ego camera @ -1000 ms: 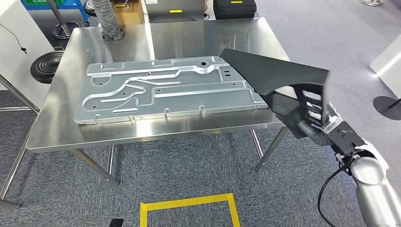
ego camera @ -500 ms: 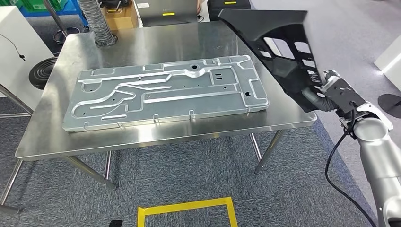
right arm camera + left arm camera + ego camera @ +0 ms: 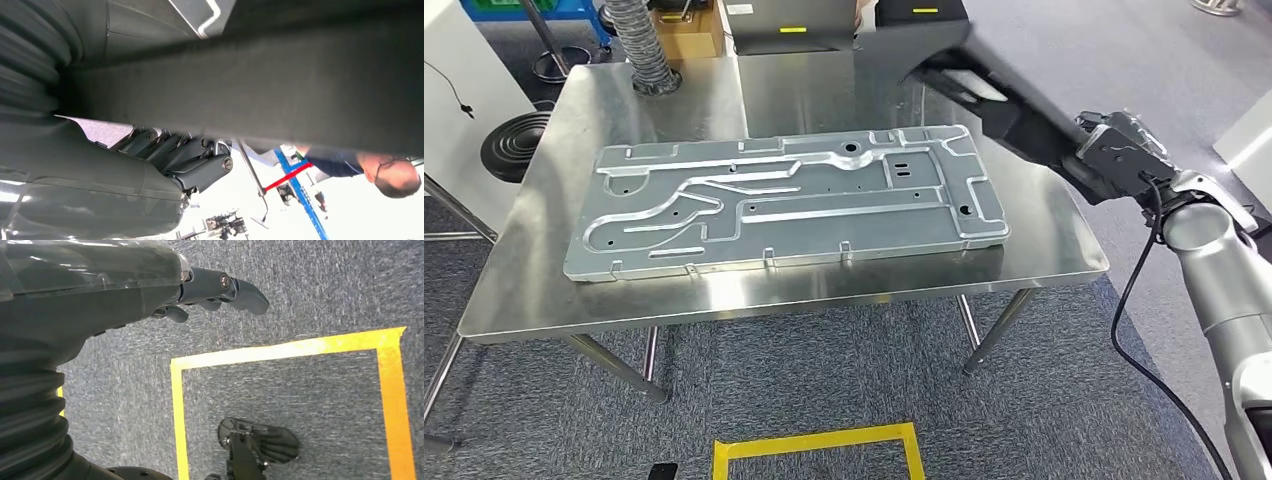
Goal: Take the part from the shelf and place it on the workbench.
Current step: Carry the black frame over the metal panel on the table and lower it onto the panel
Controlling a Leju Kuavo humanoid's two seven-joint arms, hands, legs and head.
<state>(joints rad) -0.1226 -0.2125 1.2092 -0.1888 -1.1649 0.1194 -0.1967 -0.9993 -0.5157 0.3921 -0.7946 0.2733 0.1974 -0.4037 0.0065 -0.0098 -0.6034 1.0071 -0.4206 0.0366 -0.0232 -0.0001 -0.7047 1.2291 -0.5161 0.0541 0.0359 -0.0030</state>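
A long black plastic part [image 3: 989, 90] hangs in the air over the far right corner of the steel workbench [image 3: 1044, 250]. My right hand [image 3: 1114, 158] grips its near end, just beyond the bench's right edge. In the right wrist view the part [image 3: 300, 85] runs across the picture as a dark band, with my fingers [image 3: 192, 160] wrapped against it. A large stamped metal panel [image 3: 794, 200] lies flat on the bench, covering less than half of its top. My left hand [image 3: 210, 290] hangs over the carpet, holding nothing, its fingers loosely extended.
A corrugated hose stands on the far left part of the bench. Behind the bench stand a cardboard box [image 3: 689, 25], a grey unit [image 3: 789, 25] and a black case [image 3: 919, 15]. A yellow tape square [image 3: 819, 440] marks the floor in front. A person [image 3: 380, 175] is beyond the part.
My right hand has raised the black part from above the bench's right end and swung it over the far right corner, turning it almost edge-on. The view has shifted a little.
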